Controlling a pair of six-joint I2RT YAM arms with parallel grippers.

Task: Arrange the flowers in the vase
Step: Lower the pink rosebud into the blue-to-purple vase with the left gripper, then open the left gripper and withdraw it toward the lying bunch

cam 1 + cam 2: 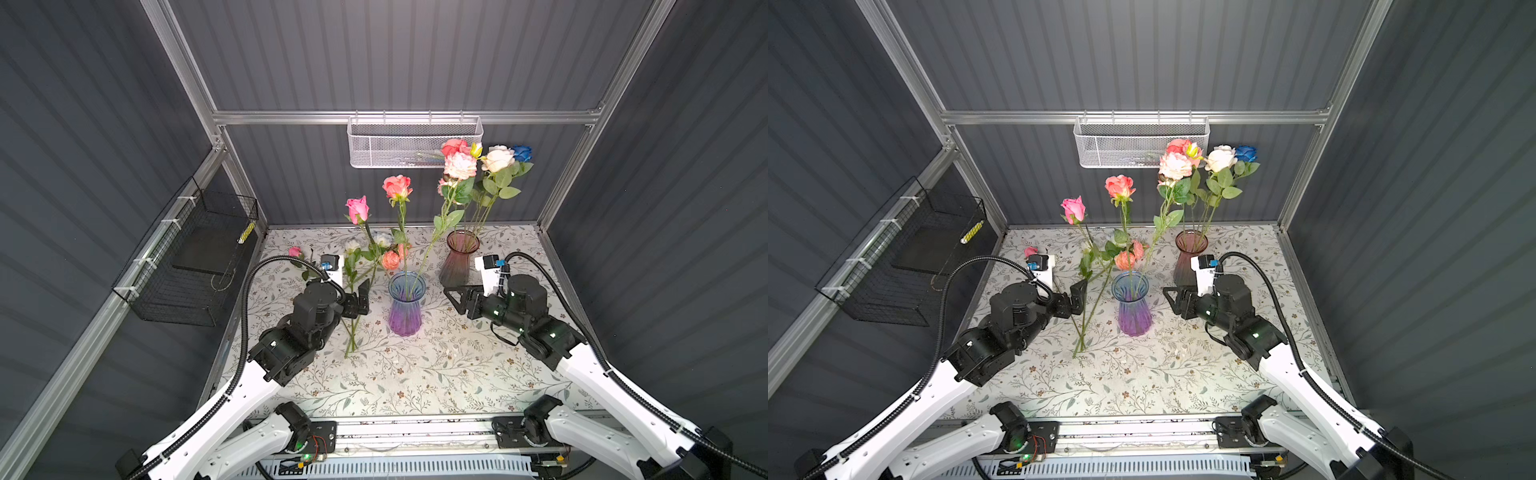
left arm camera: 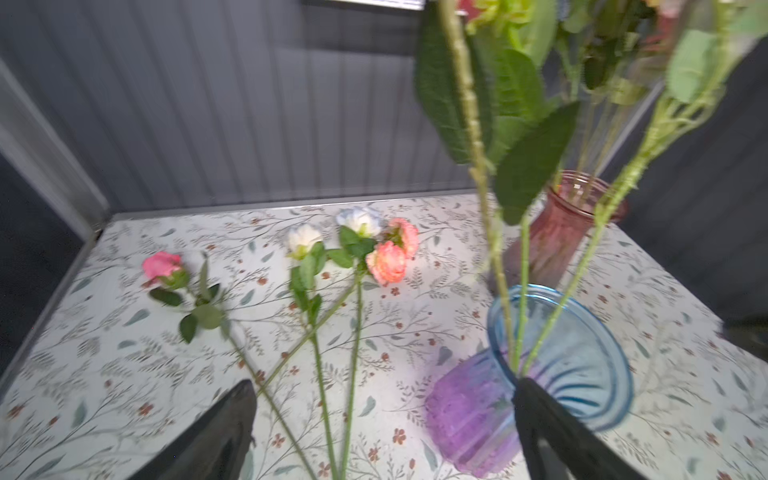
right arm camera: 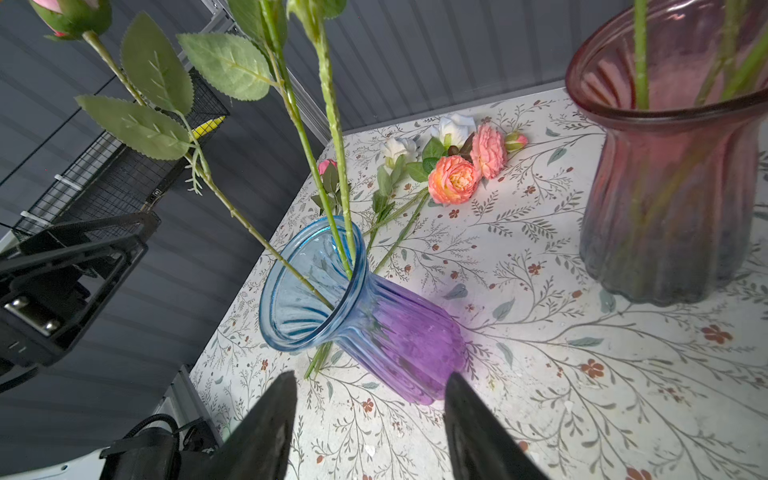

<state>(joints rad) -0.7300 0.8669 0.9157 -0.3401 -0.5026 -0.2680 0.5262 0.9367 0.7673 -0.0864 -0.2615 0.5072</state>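
Left claw (image 1: 360, 299) gapes wide, gripping nothing; right claw (image 1: 452, 300) sits half-spread and empty. Between them stands the blue-purple vase (image 1: 405, 305) with three roses (image 1: 397, 187) in it. Behind and left, loose roses (image 1: 390, 259) lie on the tabletop (image 1: 415, 374). Farthest back, the red vase (image 1: 459, 257) holds a bunch (image 1: 496, 160).

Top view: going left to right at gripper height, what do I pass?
Black wire basket → left gripper → blue and purple vase → right gripper. The loose flowers and the red vase overlap the grippers sideways, so I leave them out.
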